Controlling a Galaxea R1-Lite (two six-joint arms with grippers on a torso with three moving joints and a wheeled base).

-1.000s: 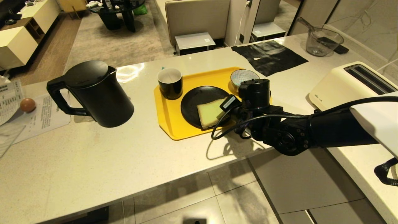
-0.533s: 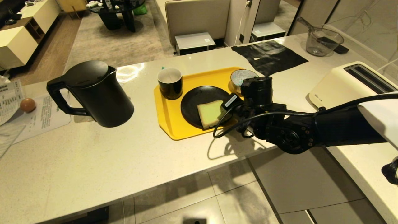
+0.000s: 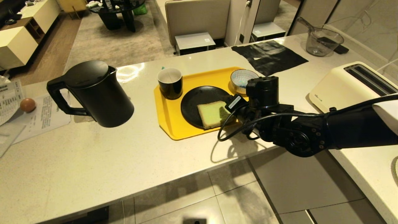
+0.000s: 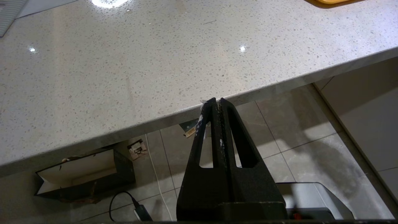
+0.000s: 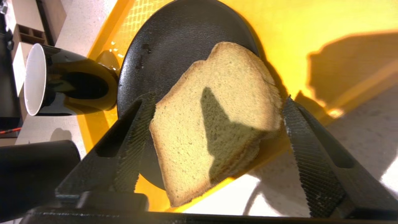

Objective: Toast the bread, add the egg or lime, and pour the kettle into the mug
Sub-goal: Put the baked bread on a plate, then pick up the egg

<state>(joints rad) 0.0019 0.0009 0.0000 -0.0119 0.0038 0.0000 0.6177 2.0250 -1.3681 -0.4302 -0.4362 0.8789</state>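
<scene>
The bread (image 5: 214,118) lies flat on a black plate (image 3: 199,96); the black kettle (image 3: 93,93), mug (image 3: 170,83) and egg (image 3: 27,105) stand apart.

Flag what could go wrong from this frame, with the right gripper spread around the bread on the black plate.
1. The bread overhangs the black plate rim; the open right gripper closing on it could pinch only a corner or tip it off.
2. A push could slide the plate on the yellow tray, which sits near the counter edge.
3. The mug stands close beside the plate; a shove may knock it.
</scene>
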